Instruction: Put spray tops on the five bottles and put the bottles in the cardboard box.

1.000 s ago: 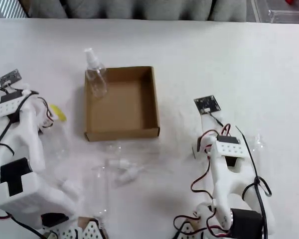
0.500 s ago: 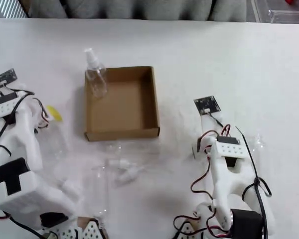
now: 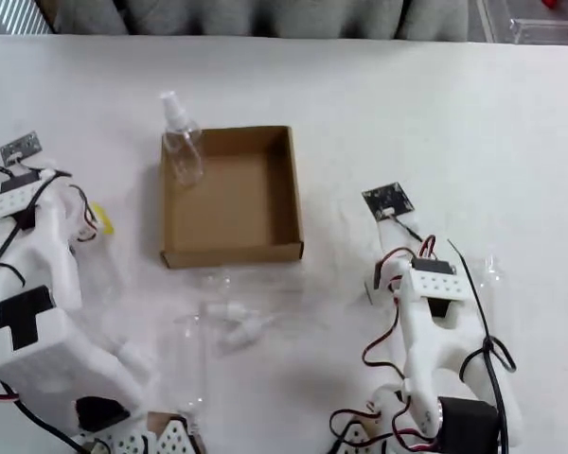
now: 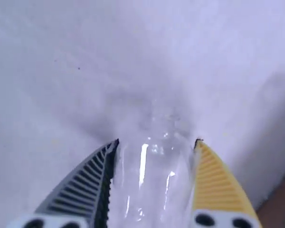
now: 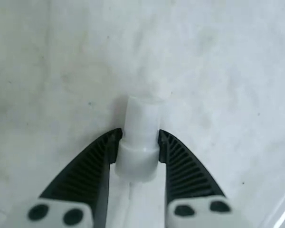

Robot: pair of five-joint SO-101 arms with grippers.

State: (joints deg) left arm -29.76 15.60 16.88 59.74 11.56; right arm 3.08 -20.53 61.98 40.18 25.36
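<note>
Swinging the left tool (image 4: 156,142), clamped on the clear plastic bottle (image 4: 149,185), back toward the shallow brown cardboard box (image 3: 232,251) after drifting outward over the white worktop (image 3: 435,104) half a second ago. Stopping short of the spot held a second ago, a touch farther from the box. Shifting the small dark circuit board (image 3: 388,200) above the right tool (image 5: 137,135), closed on the white plastic spray top (image 5: 138,147), slightly toward the box too.
</note>
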